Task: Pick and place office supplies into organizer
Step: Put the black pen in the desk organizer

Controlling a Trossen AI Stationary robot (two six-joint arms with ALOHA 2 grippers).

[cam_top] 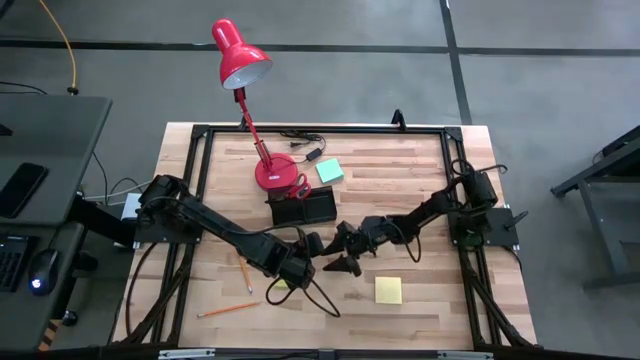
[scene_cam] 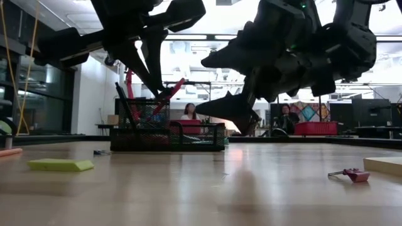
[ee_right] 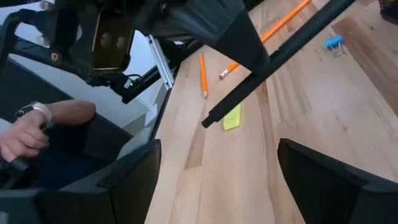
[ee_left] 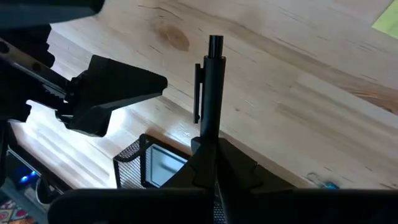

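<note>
Black pen clamped in left claw above counter; right claw apart, close by. Risk: claws collide, pen slips short of organizer.

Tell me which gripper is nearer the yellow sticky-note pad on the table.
Right. The right gripper hovers just up-left of the yellow sticky-note pad; the left gripper, shut on a black pen, is farther left.
</note>
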